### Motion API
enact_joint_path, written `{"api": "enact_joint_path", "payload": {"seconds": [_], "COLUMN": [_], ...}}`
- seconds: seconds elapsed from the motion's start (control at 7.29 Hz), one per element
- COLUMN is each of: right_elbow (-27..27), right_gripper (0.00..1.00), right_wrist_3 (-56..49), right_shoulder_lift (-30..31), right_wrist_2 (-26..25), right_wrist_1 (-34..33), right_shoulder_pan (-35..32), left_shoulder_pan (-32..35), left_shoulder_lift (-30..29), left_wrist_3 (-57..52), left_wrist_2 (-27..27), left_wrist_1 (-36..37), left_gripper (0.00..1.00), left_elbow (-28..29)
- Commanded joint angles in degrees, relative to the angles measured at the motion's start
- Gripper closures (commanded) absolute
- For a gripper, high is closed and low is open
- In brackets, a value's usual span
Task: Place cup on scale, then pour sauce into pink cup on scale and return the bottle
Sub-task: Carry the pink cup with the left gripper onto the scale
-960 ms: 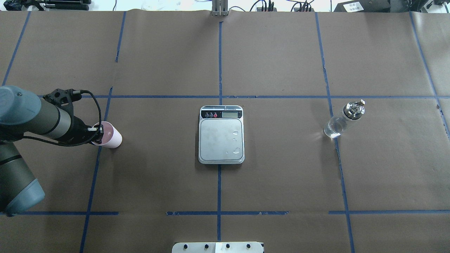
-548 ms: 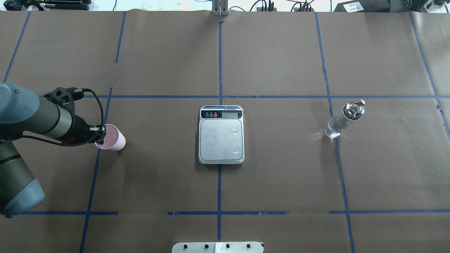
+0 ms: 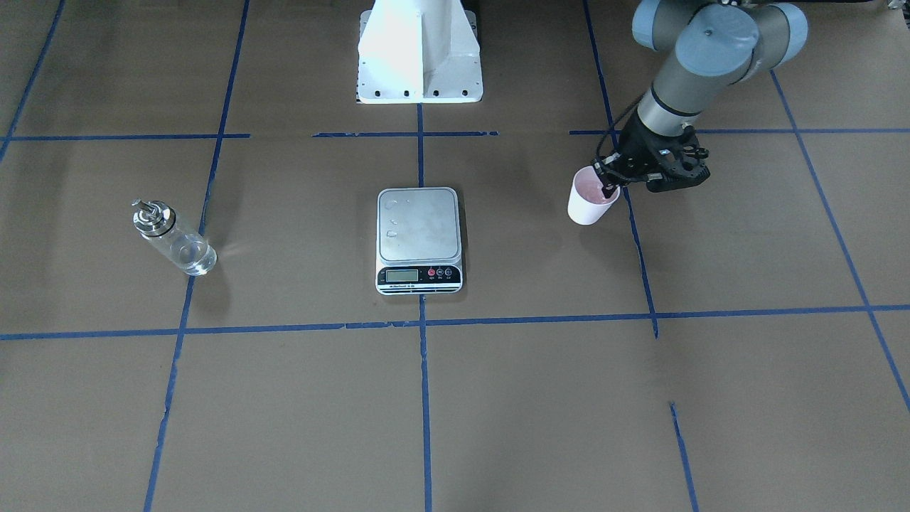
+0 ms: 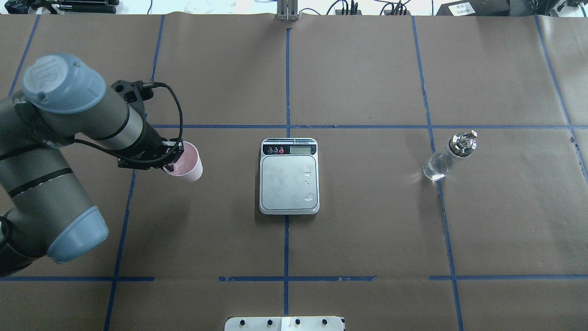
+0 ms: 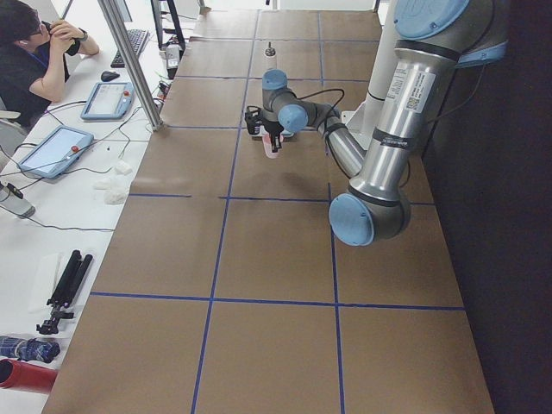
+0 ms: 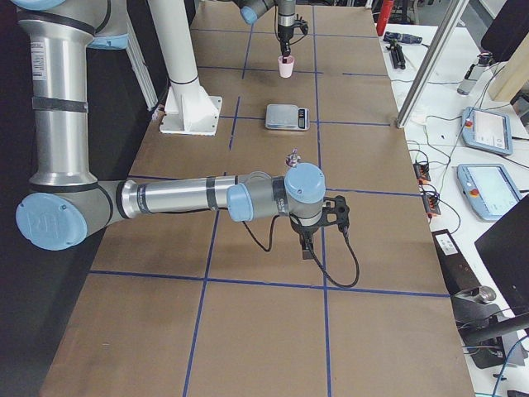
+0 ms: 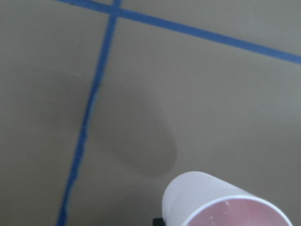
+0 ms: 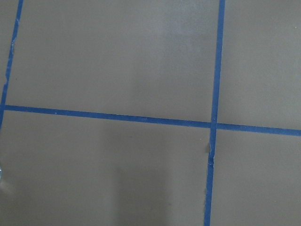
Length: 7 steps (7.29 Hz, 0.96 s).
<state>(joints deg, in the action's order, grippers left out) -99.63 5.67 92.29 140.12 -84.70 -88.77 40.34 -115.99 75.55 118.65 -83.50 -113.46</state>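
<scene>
My left gripper point(image 4: 173, 154) is shut on the rim of the pale pink cup point(image 4: 187, 164) and holds it above the table, left of the scale point(image 4: 289, 177). The cup also shows in the front view point(image 3: 590, 203) with the gripper point(image 3: 610, 186) at its rim, and in the left wrist view point(image 7: 221, 202). The scale's steel plate bears a few droplets. The clear glass bottle point(image 4: 444, 161) with its silver cap stands far right, apart from both grippers. My right gripper point(image 6: 307, 245) shows only in the right side view, low over bare table; I cannot tell whether it is open.
The white robot base point(image 3: 419, 57) stands on the near side of the scale. Blue tape lines cross the brown table cover. A person point(image 5: 34, 52) sits at a side desk with tablets point(image 5: 52, 148) beyond the far table edge.
My left arm has lifted the cup and carried it right, toward the scale. The scale and bottle have not moved.
</scene>
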Motion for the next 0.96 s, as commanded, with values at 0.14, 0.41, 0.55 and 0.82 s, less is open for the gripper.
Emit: {"api": "enact_joint_path", "payload": {"seconds": [0.14,0.41,0.55,0.82], "right_elbow": [-1.3,-1.4,-1.7,-2.1], "right_gripper": [0.0,0.0,0.0,0.0], "right_wrist_3": [0.1,0.3,0.4,0.7], "right_shoulder_lift": [1.0,1.0,1.0,1.0], "right_wrist_2": [0.4,0.2,0.2,0.2], "right_wrist_1": [0.0,0.0,0.0,0.0], "right_shoulder_pan": [0.0,0.0,0.0,0.0], "left_shoulder_pan": [-1.2,-5.0,-6.7,-7.9], "left_shoulder_lift": [-13.3,-19.0,-18.9,-19.3], "left_wrist_3": [7.3,12.3,14.8,16.4], "left_wrist_2": [2.3,1.8,0.9,-0.4], "left_wrist_1": [4.7,2.3,-1.7,-6.7], "left_gripper": [1.0,1.0,1.0,1.0], "left_elbow": [7.2,14.8,17.2,21.0]}}
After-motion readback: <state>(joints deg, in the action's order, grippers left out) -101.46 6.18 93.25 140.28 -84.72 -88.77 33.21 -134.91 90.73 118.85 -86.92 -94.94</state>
